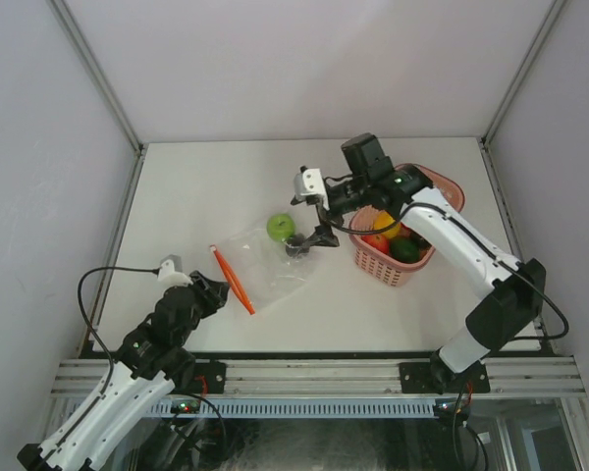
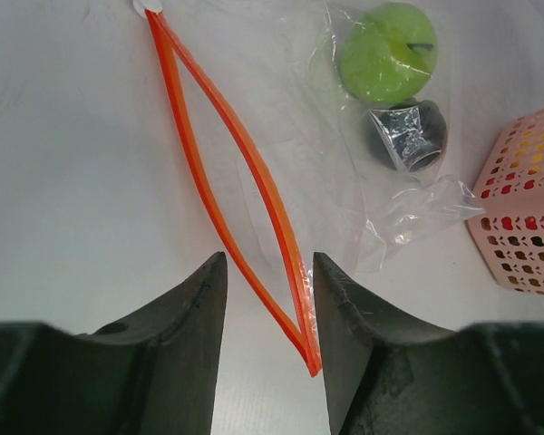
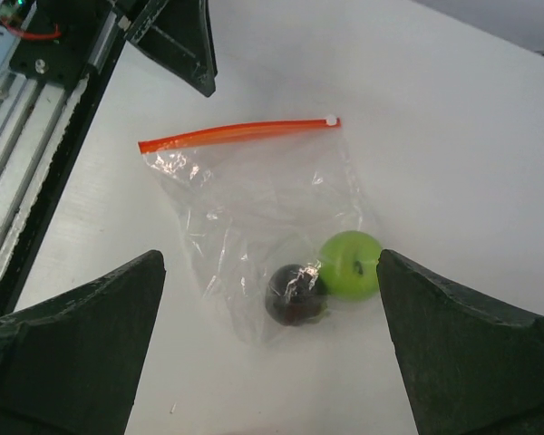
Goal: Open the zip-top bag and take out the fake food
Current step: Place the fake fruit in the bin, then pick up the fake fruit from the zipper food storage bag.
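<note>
From above, the zip-top bag (image 1: 265,267) lies flat on the table (image 1: 191,191), between the two arms. Its orange zip strip (image 1: 234,282) faces the left fingers (image 1: 212,292), which hang just short of the strip's middle. The right fingers (image 1: 321,235) hang over the bag's far, closed end. Just beside that end stands a pink basket (image 1: 442,186) that already holds yellow, red and dark green fake food (image 1: 377,242).

In the left wrist view the zip is undone: the two halves of the strip bow apart in a long lens shape. The left fingers stand apart with bare table between them. The strip's near tip shows through that gap, below the fingers, and I don't see it pinched.

In the right wrist view the right fingers are spread as wide as they go and hold nothing. Under them a green apple (image 3: 351,263) and a dark round fruit (image 3: 295,294) touch each other at the bottom of the bag.

I'd say the opening is done and some food is already in the basket. Those two pieces look like what is left to take out.
</note>
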